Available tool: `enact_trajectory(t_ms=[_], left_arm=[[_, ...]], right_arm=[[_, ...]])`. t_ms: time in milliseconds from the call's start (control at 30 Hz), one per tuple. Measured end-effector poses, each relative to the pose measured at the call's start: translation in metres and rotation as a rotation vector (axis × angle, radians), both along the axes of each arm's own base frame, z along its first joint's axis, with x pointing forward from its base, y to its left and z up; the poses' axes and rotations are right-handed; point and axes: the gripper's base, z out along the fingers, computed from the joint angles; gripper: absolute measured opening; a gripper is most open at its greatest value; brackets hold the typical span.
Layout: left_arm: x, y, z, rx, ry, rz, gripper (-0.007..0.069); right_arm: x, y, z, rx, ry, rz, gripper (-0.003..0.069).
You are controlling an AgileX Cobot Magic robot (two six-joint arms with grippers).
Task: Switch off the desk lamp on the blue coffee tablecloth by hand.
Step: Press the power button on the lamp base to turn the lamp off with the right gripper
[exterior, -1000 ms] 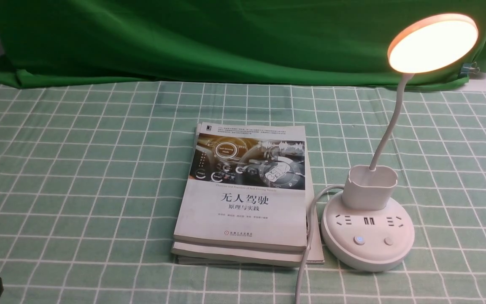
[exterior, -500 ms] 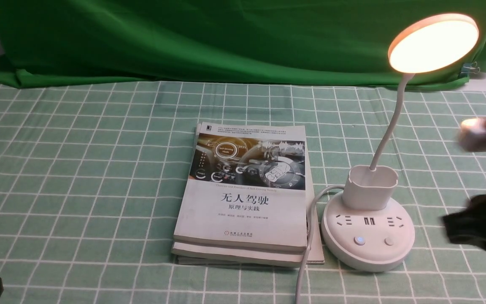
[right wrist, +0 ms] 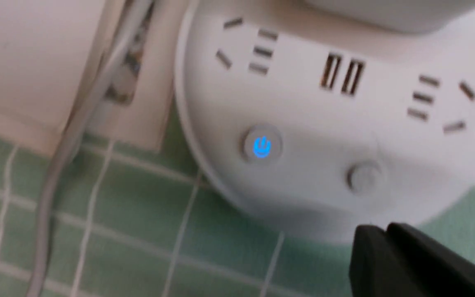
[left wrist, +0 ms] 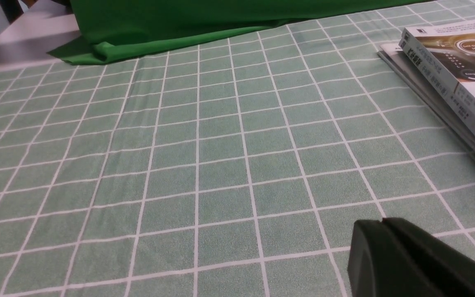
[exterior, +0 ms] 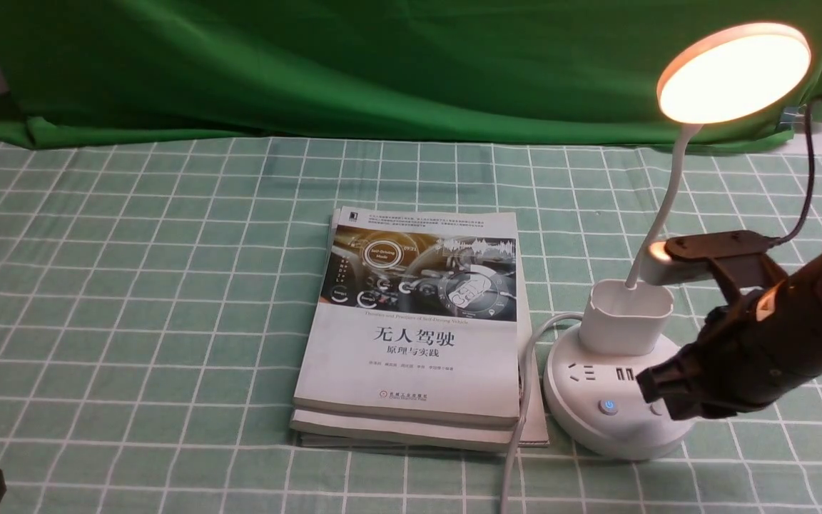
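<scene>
Lit white round-headed desk lamp [exterior: 621,421]; stacked white-covered books [exterior: 411,357] beside it. Black right gripper [exterior: 668,389] closed, empty, near lamp's base.

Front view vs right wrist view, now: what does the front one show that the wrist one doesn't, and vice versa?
Only front: the lit lamp head, bendy neck, right arm and green drape.
Only right wrist: the right gripper's closed fingertips close up, and the base's far-right socket slots, which the arm hides in front.
Both: the lamp base with its glowing blue power button, the cable and the gridded tablecloth.
</scene>
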Motion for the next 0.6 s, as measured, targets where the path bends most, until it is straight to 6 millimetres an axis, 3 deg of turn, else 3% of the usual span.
enact_trajectory(t_ms=[600], left_arm=[[0.000, 0.000, 0.000, 0.000, 0.000, 0.000, 0.0000]], right_arm=[[0.017, 0.005, -0.025, -0.008, 0.005, -0.013, 0.0040]])
